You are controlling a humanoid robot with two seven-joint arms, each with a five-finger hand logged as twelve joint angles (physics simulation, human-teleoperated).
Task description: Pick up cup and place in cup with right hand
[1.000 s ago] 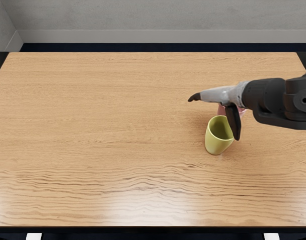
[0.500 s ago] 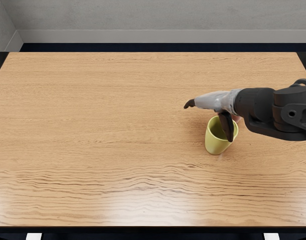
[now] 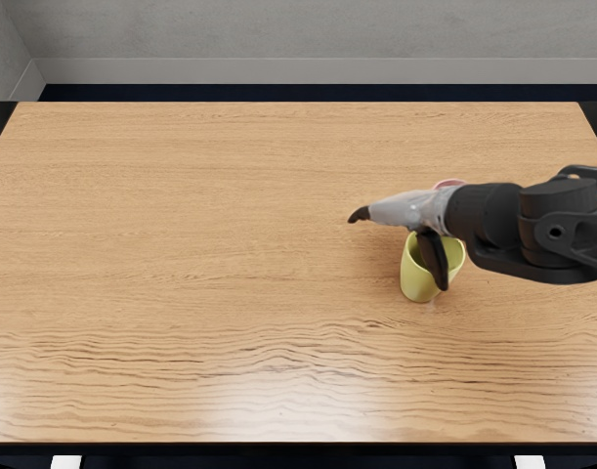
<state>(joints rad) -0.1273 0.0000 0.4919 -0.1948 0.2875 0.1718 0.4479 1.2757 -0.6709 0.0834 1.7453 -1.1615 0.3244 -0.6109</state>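
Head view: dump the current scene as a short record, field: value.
surface: wood-grain table
yellow cup: upright on the table, mouth up, partly covered by the thumb
pink object: only a sliver shows behind the right arm; perhaps the other cup
right hand: open, over the yellow cup, thumb pointing down; contact unclear
left hand: not in view
cup in cup: not seen

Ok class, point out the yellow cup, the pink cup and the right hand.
Yellow cup [image 3: 412, 277], head view: outer wall.
Pink cup [image 3: 449, 183], head view: visible rim.
Right hand [image 3: 411, 209], head view: pale part.
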